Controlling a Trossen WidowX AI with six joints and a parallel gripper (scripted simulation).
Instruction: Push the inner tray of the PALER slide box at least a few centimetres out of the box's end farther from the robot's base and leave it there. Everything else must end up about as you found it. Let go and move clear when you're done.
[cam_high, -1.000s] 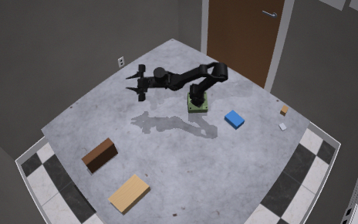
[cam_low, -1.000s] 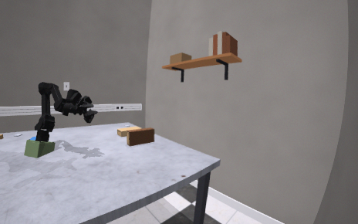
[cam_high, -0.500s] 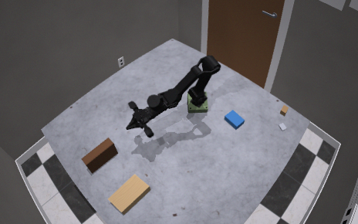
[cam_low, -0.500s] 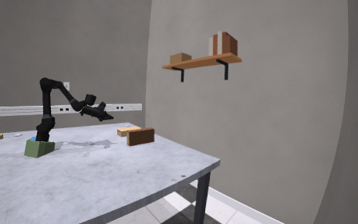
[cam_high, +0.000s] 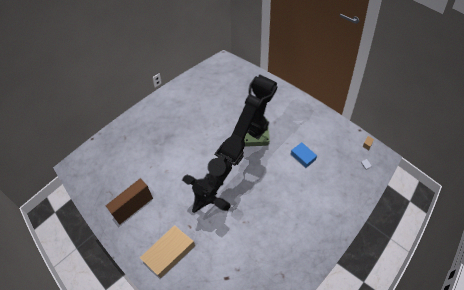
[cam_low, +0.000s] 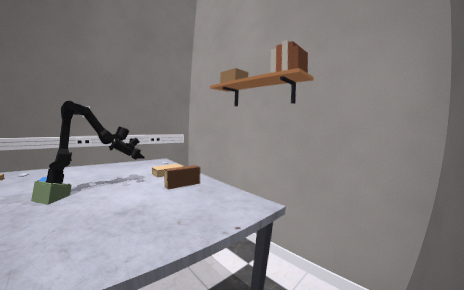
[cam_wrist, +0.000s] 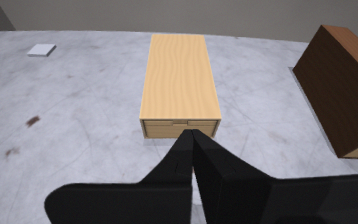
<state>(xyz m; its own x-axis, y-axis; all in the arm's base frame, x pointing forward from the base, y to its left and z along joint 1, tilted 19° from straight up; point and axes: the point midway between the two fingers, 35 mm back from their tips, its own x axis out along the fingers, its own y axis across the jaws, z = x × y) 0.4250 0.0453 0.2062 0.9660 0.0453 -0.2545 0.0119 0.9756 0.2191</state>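
The paler slide box is light wood and lies flat near the table's front edge. In the wrist view the paler slide box runs away from me, its near end showing the tray face flush with the sleeve. The darker brown slide box stands to its left; in the wrist view it is at the right. My gripper is shut and empty, held above the table, apart from the pale box's near end. In the wrist view the gripper's fingertips line up with that end.
A blue block, a small tan cube and a small white tile lie at the table's right side. The green arm base sits mid-table. A white tile shows at the far left of the wrist view.
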